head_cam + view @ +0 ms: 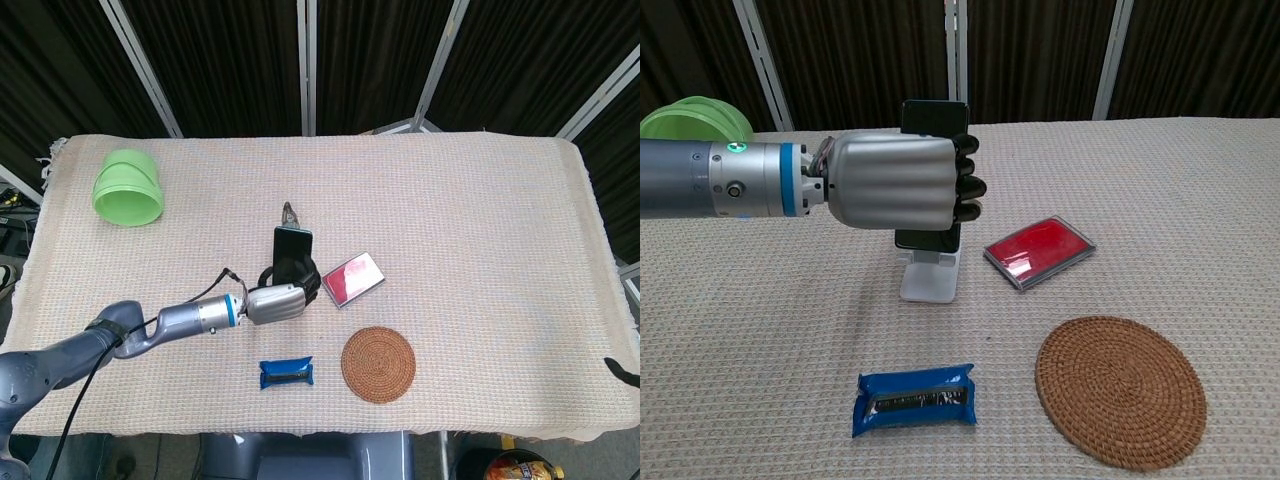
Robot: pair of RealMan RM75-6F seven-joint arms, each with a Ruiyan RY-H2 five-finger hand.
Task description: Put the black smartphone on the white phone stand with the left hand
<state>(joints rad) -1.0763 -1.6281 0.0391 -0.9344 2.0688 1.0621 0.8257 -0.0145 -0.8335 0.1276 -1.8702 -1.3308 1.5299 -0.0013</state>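
Note:
My left hand (902,182) grips the black smartphone (934,116) upright, fingers wrapped around its middle. The phone's lower edge sits right at the top of the white phone stand (931,279), whose base rests on the cloth; I cannot tell whether the phone bears on it. From the head camera the same left hand (276,303) shows at the table's centre with the smartphone (292,251) rising above it, and the stand is mostly hidden behind hand and phone. The right hand (620,369) shows only as a dark tip at the far right edge.
A red flat case (1040,250) lies just right of the stand. A round woven coaster (1120,388) and a blue snack packet (914,398) lie nearer the front. A green bowl (128,187) sits far left. A small dark clip (289,213) lies behind the phone.

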